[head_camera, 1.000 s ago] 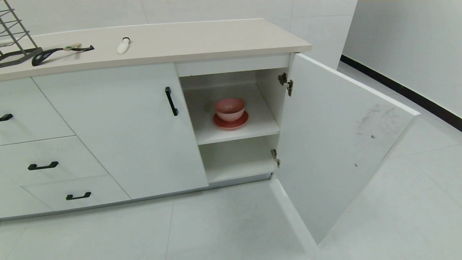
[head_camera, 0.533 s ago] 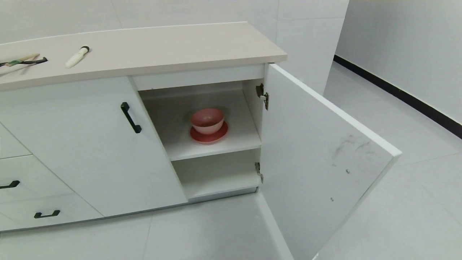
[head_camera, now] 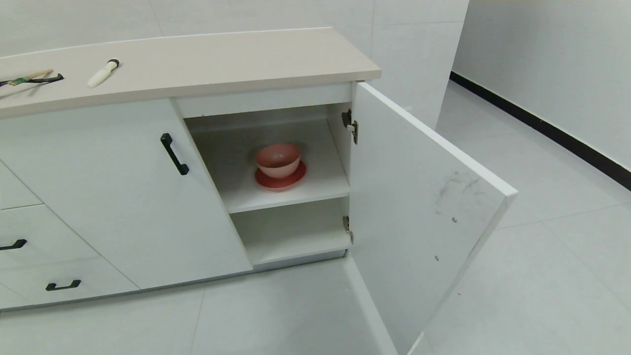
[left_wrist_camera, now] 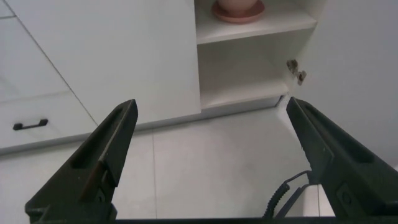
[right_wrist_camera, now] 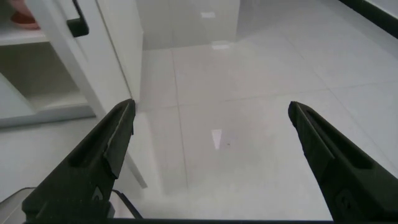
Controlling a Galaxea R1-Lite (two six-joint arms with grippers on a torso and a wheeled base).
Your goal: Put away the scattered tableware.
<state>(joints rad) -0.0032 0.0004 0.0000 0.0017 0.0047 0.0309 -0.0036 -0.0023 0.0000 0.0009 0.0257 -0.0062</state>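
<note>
A pink bowl (head_camera: 278, 159) sits on a red plate (head_camera: 282, 181) on the upper shelf of the open white cabinet (head_camera: 291, 195). The same bowl (left_wrist_camera: 238, 6) is seen in the left wrist view, well beyond my left gripper (left_wrist_camera: 210, 106), which hangs open and empty over the floor in front of the cabinet. My right gripper (right_wrist_camera: 211, 107) is also open and empty, above the floor tiles beside the open door (right_wrist_camera: 115, 68). On the countertop (head_camera: 222, 54) lie a white-handled utensil (head_camera: 102, 74) and dark and wooden utensils (head_camera: 30, 79).
The open cabinet door (head_camera: 419, 197) swings far out over the floor on the right. The left door with a black handle (head_camera: 174, 154) is closed, and drawers (head_camera: 61, 285) lie further left. A wall with a dark skirting (head_camera: 542, 128) runs along the right.
The whole head picture has shifted left, so the camera has moved. The bowl, plate, door and utensils keep their places relative to each other.
</note>
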